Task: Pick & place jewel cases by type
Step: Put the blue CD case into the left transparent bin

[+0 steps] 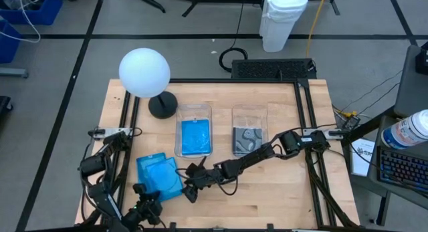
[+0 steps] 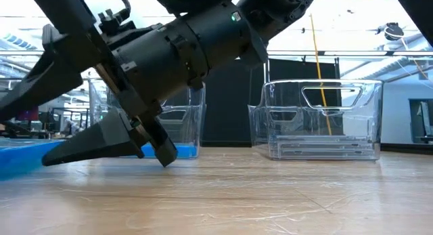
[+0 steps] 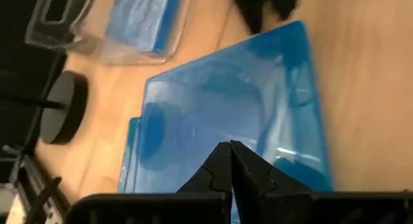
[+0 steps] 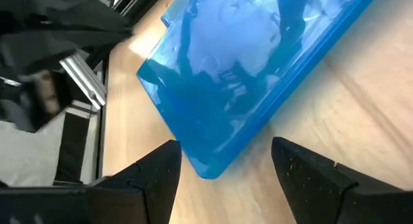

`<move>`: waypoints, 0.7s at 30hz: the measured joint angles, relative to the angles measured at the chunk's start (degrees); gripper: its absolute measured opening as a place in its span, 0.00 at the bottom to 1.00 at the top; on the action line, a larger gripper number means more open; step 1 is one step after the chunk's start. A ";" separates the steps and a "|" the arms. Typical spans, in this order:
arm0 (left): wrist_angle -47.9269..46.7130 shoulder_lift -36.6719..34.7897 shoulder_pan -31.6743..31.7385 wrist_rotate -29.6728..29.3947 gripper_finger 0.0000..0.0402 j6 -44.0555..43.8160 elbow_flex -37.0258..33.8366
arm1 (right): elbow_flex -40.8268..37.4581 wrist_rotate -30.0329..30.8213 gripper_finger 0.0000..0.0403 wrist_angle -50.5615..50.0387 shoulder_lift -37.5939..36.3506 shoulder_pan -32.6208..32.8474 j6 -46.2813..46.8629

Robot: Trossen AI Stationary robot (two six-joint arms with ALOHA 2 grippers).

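Note:
A small stack of blue jewel cases point(image 1: 159, 177) point(image 3: 226, 101) lies flat on the wooden table, near its left front. My right gripper point(image 1: 189, 185) point(image 4: 222, 150) reaches in from the right, low over the table. It is open, with a corner of the stack point(image 4: 206, 162) between its fingers. My left gripper point(image 1: 151, 200) point(image 3: 230, 153) comes from the near left edge. It is shut, with its tips over the top case's near part. Farther back, one clear bin point(image 1: 194, 113) holds blue cases. The other bin point(image 1: 249, 113) holds grey-patterned ones. My left gripper's shut tips point(image 3: 222, 161) slant down over the top blue case near its near edge point(image 3: 258, 169); whether they touch it I cannot tell. My right gripper's fingers point(image 4: 161, 169) stand on either side of the stack's corner, coming low from the right; whether one touches I cannot tell.
A white ball lamp point(image 1: 144, 71) on a black round base point(image 1: 162, 105) stands at the far left, beside the blue bin. Bare wood lies at the front right point(image 1: 281, 198). Black frame rails point(image 1: 127, 125) run along both table sides.

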 joint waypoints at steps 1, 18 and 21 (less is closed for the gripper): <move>0.31 -0.52 0.00 0.25 0.01 1.20 0.31 | 0.00 0.00 0.58 0.00 0.00 -0.04 -0.38; 2.12 -2.54 1.25 6.93 0.03 1.78 0.88 | 0.00 -4.67 0.58 1.13 -0.04 1.04 -13.38; 2.74 -2.54 1.58 6.83 0.01 2.34 0.88 | 0.00 -4.46 0.58 3.06 -0.04 2.17 -25.55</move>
